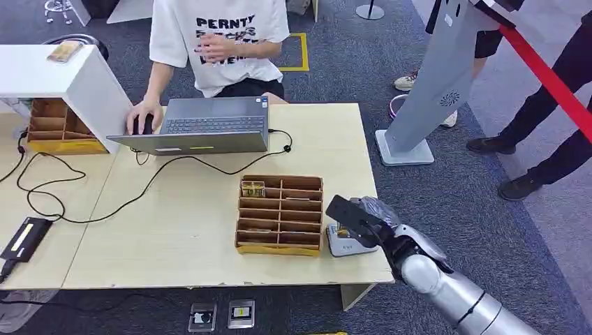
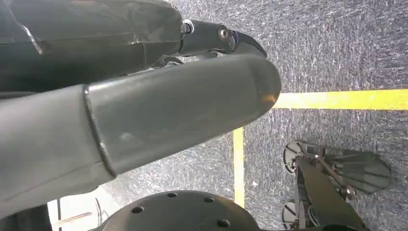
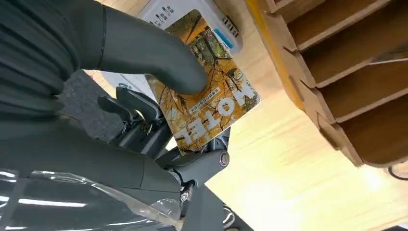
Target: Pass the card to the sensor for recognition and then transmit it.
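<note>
A: What does the head view give?

B: A pale wooden table (image 1: 209, 209) with a brown cardboard compartment tray (image 1: 280, 214) near its right edge. Just beside the tray sits a small grey sensor block (image 1: 343, 241). The right hand (image 1: 363, 220) hangs over that sensor. A person in a white printed T-shirt (image 1: 220, 35) stands at the far side with one hand at a grey open laptop (image 1: 202, 125). A black cable (image 1: 139, 188) winds across the table.

A: And the left wrist view?

B: The left hand (image 2: 144, 110) hangs above dark blue-grey carpet (image 2: 337, 48) marked with yellow floor tape (image 2: 337, 99). A thick grey thumb and one dark fingertip show; whether the fingers are spread or curled I cannot tell.

A: The right wrist view?

B: There the right hand (image 3: 144, 96) pinches an orange autumn-leaf hotel card (image 3: 211, 101) between its thumb on the printed face and dark fingers underneath. The card is held above the sensor (image 3: 192, 14), near the tray's (image 3: 337, 72) corner.
</note>
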Robot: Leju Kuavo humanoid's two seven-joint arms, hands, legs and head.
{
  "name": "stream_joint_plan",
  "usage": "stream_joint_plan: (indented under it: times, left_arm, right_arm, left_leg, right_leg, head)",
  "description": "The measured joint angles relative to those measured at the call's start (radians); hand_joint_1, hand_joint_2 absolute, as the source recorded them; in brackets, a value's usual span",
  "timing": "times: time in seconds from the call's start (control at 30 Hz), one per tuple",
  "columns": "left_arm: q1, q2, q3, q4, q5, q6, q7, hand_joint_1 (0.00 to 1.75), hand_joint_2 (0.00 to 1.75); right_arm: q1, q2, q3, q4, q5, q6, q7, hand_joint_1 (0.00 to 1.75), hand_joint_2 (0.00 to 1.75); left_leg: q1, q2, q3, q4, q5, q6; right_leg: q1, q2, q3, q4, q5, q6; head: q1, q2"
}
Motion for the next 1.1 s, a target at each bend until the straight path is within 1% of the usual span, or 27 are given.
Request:
stream_joint_plan:
  times: [0.63,0.7,1.1]
  left_arm:
    - [0.0,0.0,0.0,-0.001,0.0,-0.002,0.0,0.0,0.0]
    - [0.0,0.002,0.0,-0.005,0.0,-0.002,0.0,0.0,0.0]
    - [0.0,0.005,0.0,-0.007,-0.006,-0.005,0.0,0.0,0.0]
  right_arm:
    - [-0.009,0.015,0.059,0.087,-0.005,0.027,0.0,1.75,1.75]
    - [-0.017,0.024,0.068,0.112,-0.005,0.03,0.0,1.75,1.75]
    - [-0.018,0.024,0.068,0.144,-0.014,0.041,-0.016,1.75,1.75]
  left_leg:
    - [0.0,0.0,-0.001,0.0,0.0,0.0]
    - [0.0,0.0,0.0,0.0,0.0,0.0]
    - [0.0,0.0,0.0,0.0,0.0,0.0]
  right_leg:
    - [0.0,0.0,-0.001,0.0,0.0,0.0]
    - [0.0,0.0,-0.001,0.0,0.0,0.0]
    - [0.0,0.0,-0.001,0.0,0.0,0.0]
  head:
    - [0.0,0.0]
    - [-0.001,0.0]
    - [0.0,0.0]
